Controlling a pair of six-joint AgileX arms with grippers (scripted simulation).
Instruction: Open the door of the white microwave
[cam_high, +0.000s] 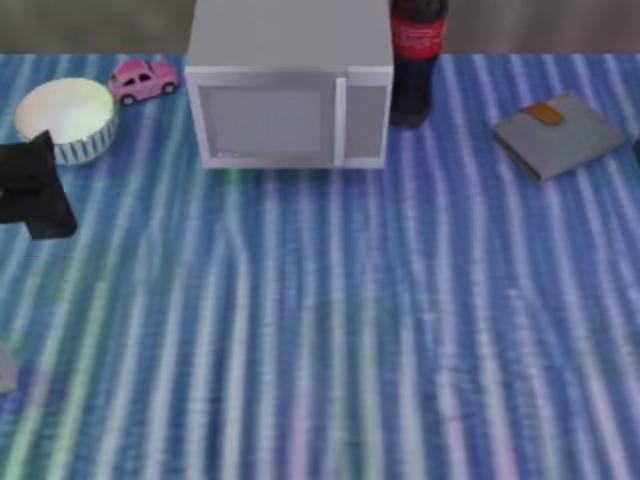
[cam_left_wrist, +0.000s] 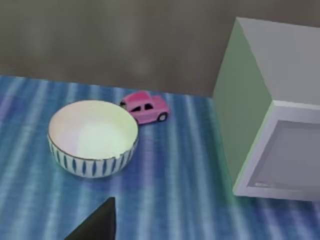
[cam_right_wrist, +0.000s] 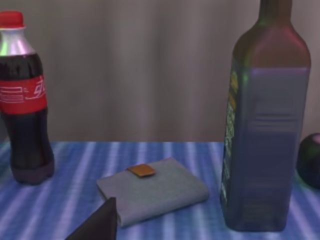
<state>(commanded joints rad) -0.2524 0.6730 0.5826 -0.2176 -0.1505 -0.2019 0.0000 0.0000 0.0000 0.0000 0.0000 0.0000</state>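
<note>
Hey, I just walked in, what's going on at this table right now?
Nothing is being handled yet. The white microwave stands at the back of the table with its door shut. The left gripper sits at the table's left edge, beside a striped bowl and a pink toy car, not touching the microwave. The right arm is out of the top view. A cola bottle stands right of the microwave, and a grey wallet lies farther right.

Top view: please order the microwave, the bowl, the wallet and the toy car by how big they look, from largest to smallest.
1. microwave
2. wallet and bowl: these two look about alike, so I do not rank them
3. toy car
</note>
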